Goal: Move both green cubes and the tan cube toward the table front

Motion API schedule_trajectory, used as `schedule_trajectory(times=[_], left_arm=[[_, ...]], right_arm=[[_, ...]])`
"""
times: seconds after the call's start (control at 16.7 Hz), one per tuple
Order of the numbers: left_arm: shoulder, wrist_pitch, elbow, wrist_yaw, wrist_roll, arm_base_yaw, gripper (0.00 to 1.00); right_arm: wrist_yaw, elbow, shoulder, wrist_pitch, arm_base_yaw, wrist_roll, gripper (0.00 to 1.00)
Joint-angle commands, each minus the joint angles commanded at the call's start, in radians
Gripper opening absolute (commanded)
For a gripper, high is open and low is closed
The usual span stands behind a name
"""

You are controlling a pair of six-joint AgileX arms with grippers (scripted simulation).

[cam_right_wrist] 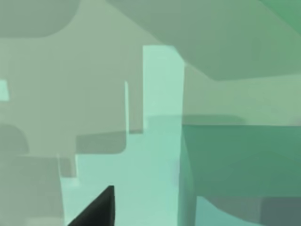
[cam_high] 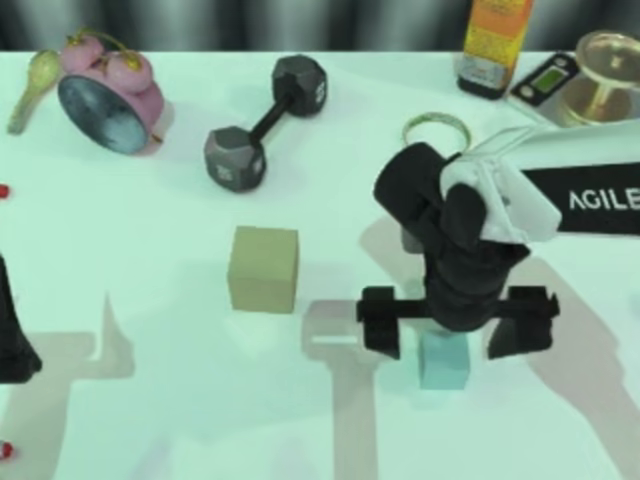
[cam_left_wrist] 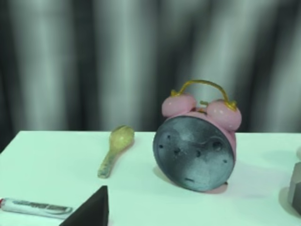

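Progress: partial, judged from the layout. Right gripper [cam_high: 455, 320] at about 4 o'clock from table [cam_high: 150, 420] centre, fingers spread wide, hanging directly over 1 green cube [cam_high: 444, 362], apparently clear of both its sides; whether just released or about to be gripped cannot be told. That cube sits near the front edge, so probably counts as placed. Tan cube [cam_high: 263, 268] near centre, at 10 o'clock from the right gripper, untouched and likely left to move forward. Only 1 green cube visible; second possibly hidden beneath the right arm, cannot tell. Left gripper [cam_high: 12, 335] parked at 9 o'clock by the table edge; finger state cannot be told. Clutter along the back: alarm clock [cam_high: 105, 90] at 11 o'clock, dumbbell [cam_high: 266, 120] at 12 o'clock.
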Motion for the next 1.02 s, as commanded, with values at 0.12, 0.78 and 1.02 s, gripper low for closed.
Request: schedule_trajectory(times=[0.12,0.78,1.02], left_arm=[[0.0,0.0,0.0,0.0,0.0,0.0,1.0],[0.0,0.0,0.0,0.0,0.0,0.0,1.0],[0.0,0.0,0.0,0.0,0.0,0.0,1.0]], right_arm=[[0.0,0.0,-0.001,0.0,-0.002,0.0,1.0],[-0.001,0.143,-0.11,-0.253,0.009,-0.001,1.0],[-0.001,0.146,-0.102,-0.252,0.003,-0.014,1.0]])
